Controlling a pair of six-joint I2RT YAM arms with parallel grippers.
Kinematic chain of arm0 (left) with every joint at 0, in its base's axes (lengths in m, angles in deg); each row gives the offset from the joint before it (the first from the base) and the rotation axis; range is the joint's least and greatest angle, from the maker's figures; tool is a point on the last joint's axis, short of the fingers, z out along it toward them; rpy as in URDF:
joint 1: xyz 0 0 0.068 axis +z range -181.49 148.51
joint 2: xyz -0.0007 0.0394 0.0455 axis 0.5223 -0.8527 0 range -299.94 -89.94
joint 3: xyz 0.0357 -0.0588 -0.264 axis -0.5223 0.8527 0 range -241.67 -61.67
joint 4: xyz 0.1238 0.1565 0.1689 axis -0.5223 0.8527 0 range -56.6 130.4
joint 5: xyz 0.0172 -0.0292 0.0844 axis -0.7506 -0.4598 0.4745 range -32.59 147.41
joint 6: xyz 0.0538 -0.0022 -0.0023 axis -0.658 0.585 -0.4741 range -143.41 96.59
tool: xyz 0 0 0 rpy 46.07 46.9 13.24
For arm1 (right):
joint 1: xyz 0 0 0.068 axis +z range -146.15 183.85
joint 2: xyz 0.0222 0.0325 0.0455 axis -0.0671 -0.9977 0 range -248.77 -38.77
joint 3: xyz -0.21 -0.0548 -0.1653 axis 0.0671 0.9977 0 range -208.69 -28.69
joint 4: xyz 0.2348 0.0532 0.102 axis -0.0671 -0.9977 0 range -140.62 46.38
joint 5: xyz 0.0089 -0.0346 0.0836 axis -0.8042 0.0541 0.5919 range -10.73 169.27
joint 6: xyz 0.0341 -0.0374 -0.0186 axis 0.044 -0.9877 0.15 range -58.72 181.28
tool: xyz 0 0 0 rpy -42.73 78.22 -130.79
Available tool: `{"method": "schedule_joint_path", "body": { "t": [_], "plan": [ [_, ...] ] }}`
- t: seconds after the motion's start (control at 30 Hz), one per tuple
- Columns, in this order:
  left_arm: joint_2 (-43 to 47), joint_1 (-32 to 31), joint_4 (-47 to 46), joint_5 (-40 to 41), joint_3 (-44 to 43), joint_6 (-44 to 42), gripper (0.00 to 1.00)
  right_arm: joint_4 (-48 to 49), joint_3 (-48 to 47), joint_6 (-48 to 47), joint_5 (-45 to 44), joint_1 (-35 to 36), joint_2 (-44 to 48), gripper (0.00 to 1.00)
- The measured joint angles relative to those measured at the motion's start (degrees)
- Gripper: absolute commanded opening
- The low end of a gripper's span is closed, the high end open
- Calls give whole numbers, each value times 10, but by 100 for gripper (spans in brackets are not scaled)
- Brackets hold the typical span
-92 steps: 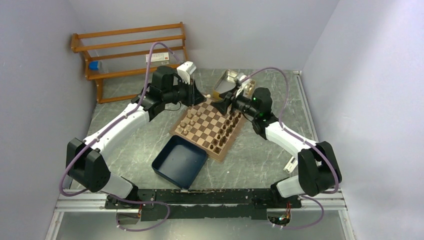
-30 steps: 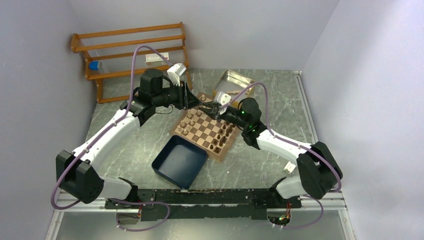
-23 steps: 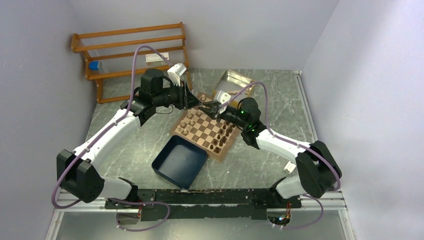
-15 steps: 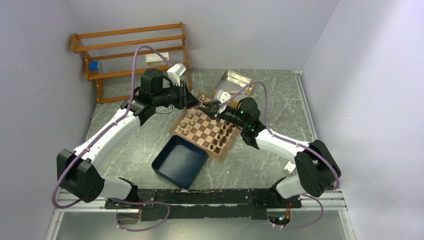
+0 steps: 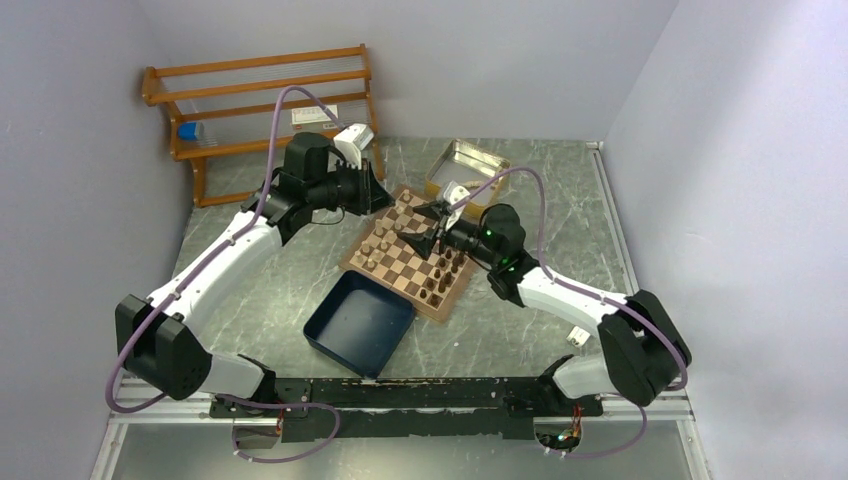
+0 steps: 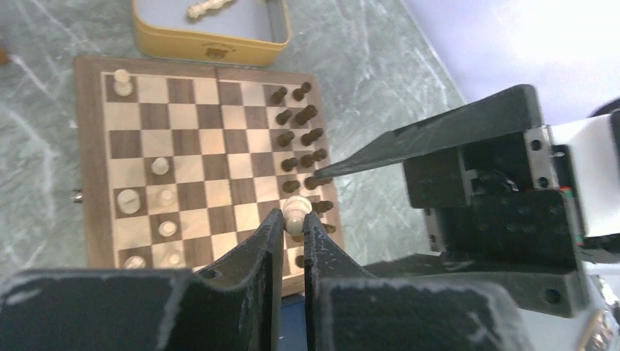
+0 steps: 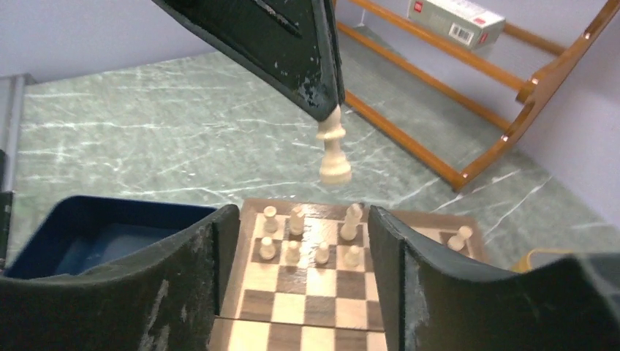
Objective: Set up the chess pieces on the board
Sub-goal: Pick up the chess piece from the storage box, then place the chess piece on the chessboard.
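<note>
Tan piece (image 7: 333,150) hangs pinched by its head in the left gripper (image 6: 292,218), whose fingers are nearly closed. The board (image 6: 197,150) lies below, beyond its tips. Right gripper (image 7: 300,227) gapes wide, empty, facing the piece.

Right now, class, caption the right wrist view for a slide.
Left gripper holds a light tan wooden chess piece aloft near the checkered wooden board.
</note>
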Motion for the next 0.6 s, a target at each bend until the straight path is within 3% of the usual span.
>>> {"method": "schedule_joint_path", "body": {
  "t": [0.1,0.3,0.6],
  "plan": [
    [0,0,23,36,-10,-18,14,-23,16,37,-17,0,28,99],
    [-9,0,66,118,-27,-45,14,-81,22,108,-83,0,92,100],
    [-69,-24,94,240,-29,-59,13,-213,24,249,-311,0,152,100]
  ]
}}
